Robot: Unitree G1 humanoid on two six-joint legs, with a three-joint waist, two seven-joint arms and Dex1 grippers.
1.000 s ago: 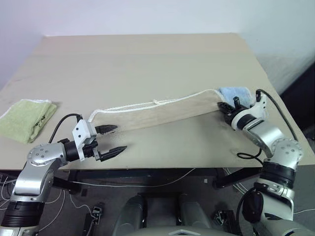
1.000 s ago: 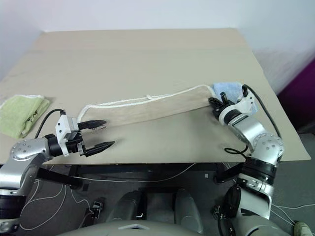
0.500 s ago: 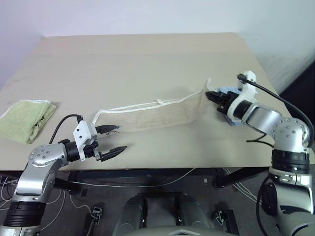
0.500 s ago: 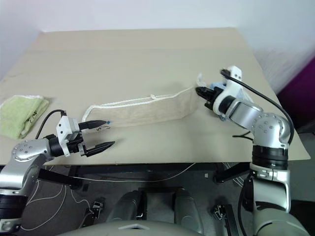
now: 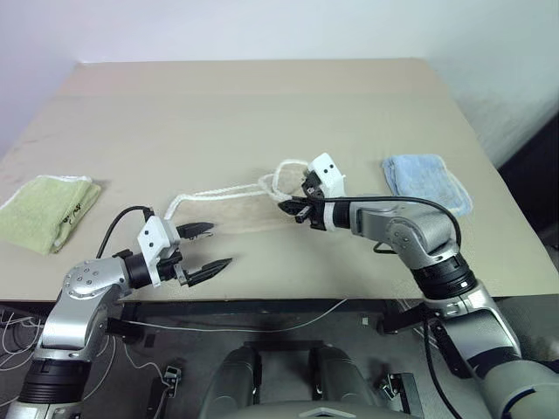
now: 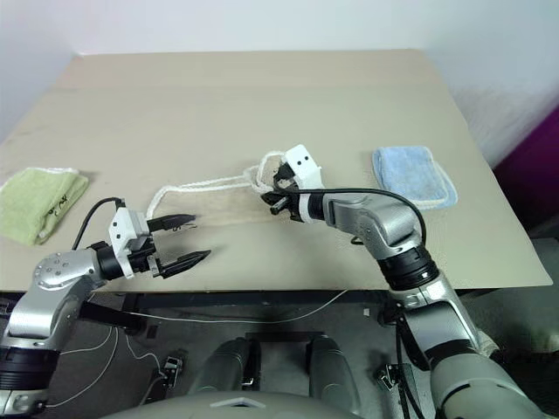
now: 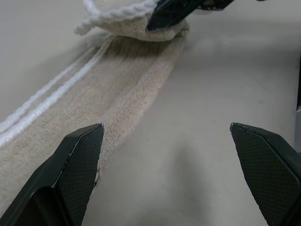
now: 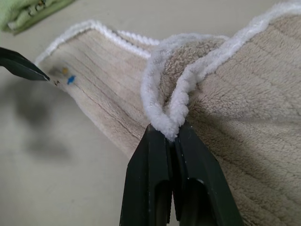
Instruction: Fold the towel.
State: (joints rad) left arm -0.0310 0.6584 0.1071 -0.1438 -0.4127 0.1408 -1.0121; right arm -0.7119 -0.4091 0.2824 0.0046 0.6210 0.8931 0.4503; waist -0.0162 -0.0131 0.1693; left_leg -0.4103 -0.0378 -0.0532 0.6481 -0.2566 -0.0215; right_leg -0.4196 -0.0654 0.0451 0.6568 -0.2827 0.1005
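Observation:
The towel (image 5: 236,209) is a long beige strip with white corded edging, lying across the near middle of the table. My right gripper (image 5: 293,209) is shut on the corded edge (image 8: 164,117) of its right end, which is lifted and carried over the strip's middle, bunching into a loop (image 5: 284,175). At the towel's left end my left gripper (image 5: 218,245) stands open just above the table. One of its fingers (image 7: 80,160) lies beside the towel's near edge, and nothing is between the fingers.
A light-green folded towel (image 5: 48,209) lies at the table's left edge. On the right lies a light-blue folded towel (image 5: 424,179). The tan table (image 5: 262,105) stretches far back, and its front edge runs just below both grippers.
My right gripper has swung left with the towel's right end, doubling the strip toward the middle and leaving the light-blue towel uncovered. The left gripper has stayed in place, open.

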